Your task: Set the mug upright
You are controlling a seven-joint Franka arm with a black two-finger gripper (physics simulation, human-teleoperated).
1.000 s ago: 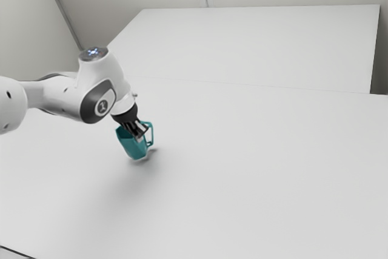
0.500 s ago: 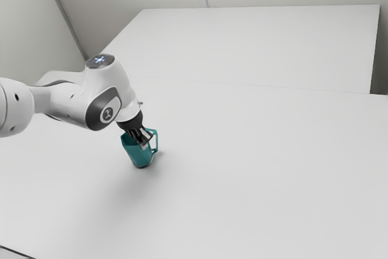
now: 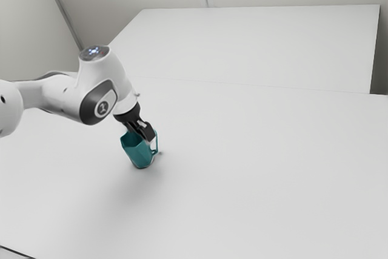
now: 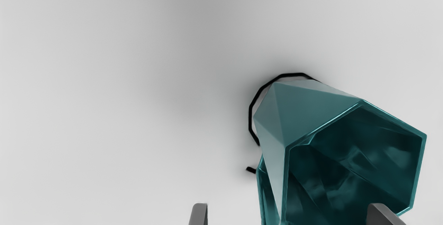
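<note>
I count one arm (image 3: 103,80), one mug (image 3: 138,154). The mug sits mouth up on the table (image 3: 254,162), under the gripper (image 3: 143,133), whose jaws stand wide apart, one finger (image 4: 380,214) over its mouth. The arm's badge (image 3: 103,108) I can't read.

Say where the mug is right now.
Exterior view: the teal mug is left of centre, just below the gripper. Wrist view: one fingertip overlaps its mouth; the other is outside, past the handle.
</note>
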